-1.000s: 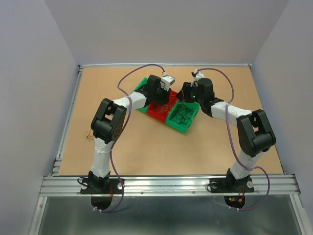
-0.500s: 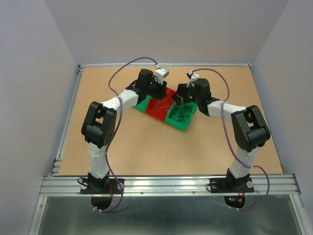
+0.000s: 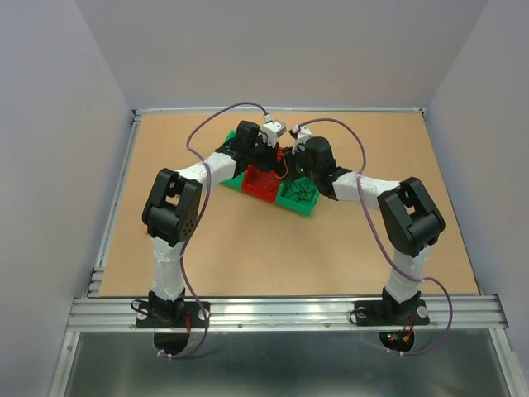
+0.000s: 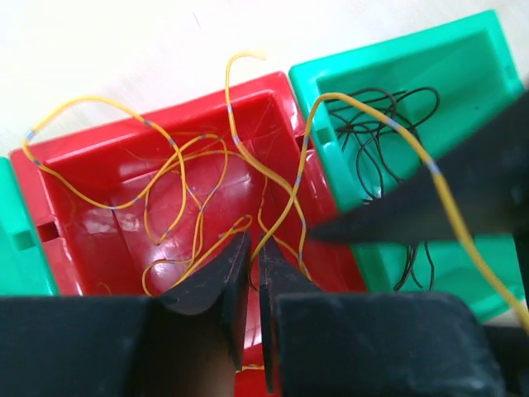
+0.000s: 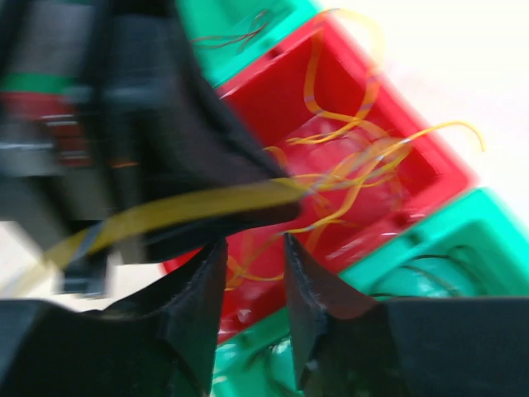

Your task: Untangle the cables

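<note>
Whereas half a second ago my right gripper [image 5: 253,240] hung over the green plastic bin [image 3: 299,203] just right of the red plastic bin [image 3: 258,184], it now sits at the red bin's right rim. My left gripper [image 4: 254,238] has kept roughly its place over the red bin, so the two wrists almost meet.

My left jaws are narrowed to a slit. Thin, curly yellow wire strands [image 4: 229,91] rise right at the tips, and I cannot tell whether one is pinched. My right jaws stand partly apart, with nothing I can make out between them, though that view is blurred.

Most of the yellow wire strands lie looped in the red bin, and a few arch over its far rim. In the left wrist view, one long yellow strand [image 4: 438,178] climbs out of the red bin and runs across my right gripper. The right wrist view shows it only as a thick blurred band crossing the dark bulk of my left gripper.

The left wrist view shows thin black wire strands [image 4: 384,124] as separate loops in the green bin right of the red bin. From above they are only a dark scribble. Only the right wrist view shows a few dark strands [image 5: 235,37] in the second green plastic bin [image 5: 273,16], on the red bin's other side. The top view shows all three bins side by side on the tan wooden table [image 3: 372,248].
</note>
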### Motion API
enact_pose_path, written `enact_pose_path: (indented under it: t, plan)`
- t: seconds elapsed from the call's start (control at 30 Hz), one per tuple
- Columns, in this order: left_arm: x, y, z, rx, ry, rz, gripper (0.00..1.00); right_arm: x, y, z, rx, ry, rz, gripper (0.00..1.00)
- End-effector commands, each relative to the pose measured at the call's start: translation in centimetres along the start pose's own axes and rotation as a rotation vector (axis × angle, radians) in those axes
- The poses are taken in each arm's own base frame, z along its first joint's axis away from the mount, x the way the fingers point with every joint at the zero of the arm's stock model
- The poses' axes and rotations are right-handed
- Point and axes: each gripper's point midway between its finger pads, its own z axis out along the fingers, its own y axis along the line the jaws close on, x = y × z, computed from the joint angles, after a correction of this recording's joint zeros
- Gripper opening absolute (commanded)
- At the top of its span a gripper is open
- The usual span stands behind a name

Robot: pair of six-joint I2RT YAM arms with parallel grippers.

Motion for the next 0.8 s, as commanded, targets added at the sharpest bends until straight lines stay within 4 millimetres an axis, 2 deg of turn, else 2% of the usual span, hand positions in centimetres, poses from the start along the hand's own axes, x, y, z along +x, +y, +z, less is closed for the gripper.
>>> enact_pose_path:
  t: [0.0,0.03,0.13,0.2,0.33,0.47,0.5,0.53,0.63,0.77]
  plan:
    - [-1.4,0.2,-0.6,0.021,-0.045,0.006,0.16,-4.5,5.0,-1.0,-0.058,-0.052,-0.027,0.35]
    - [-1.2,0.2,-0.5,0.027,-0.043,0.004,0.12,-4.9,6.6,-1.2,-0.079,-0.055,-0.038,0.33]
    - [-1.1,0.4,-0.4,0.028,-0.041,0.0,0.09,-4.4,8.5,-1.5,-0.097,-0.023,-0.03,0.23]
    - [-0.9,0.6,-0.4,0.029,-0.039,-0.005,0.09,-4.6,8.8,-1.7,-0.097,-0.015,-0.013,0.17]
    - [-0.9,0.9,-0.3,0.03,-0.04,-0.011,0.08,-3.4,8.2,-1.4,-0.06,0.036,-0.001,0.13]
    - [-1.3,1.3,-0.6,0.027,-0.051,-0.019,0.08,-1.8,6.5,-0.3,0.013,0.103,0.001,0.09]
    - [-1.3,1.2,-0.7,0.032,-0.051,-0.023,0.09,-1.1,6.4,-0.1,0.019,0.134,0.001,0.08]
    - [-1.3,1.4,-0.7,0.031,-0.052,-0.026,0.19,-0.7,6.2,0.4,0.025,0.15,0.003,0.08]
    - [-1.6,1.5,-1.1,0.036,-0.062,-0.032,0.3,-0.3,5.7,0.7,0.052,0.174,0.007,0.06]
    - [-2.2,1.6,-1.9,0.04,-0.079,-0.037,0.39,0.0,4.5,0.5,0.12,0.177,0.018,0.03]
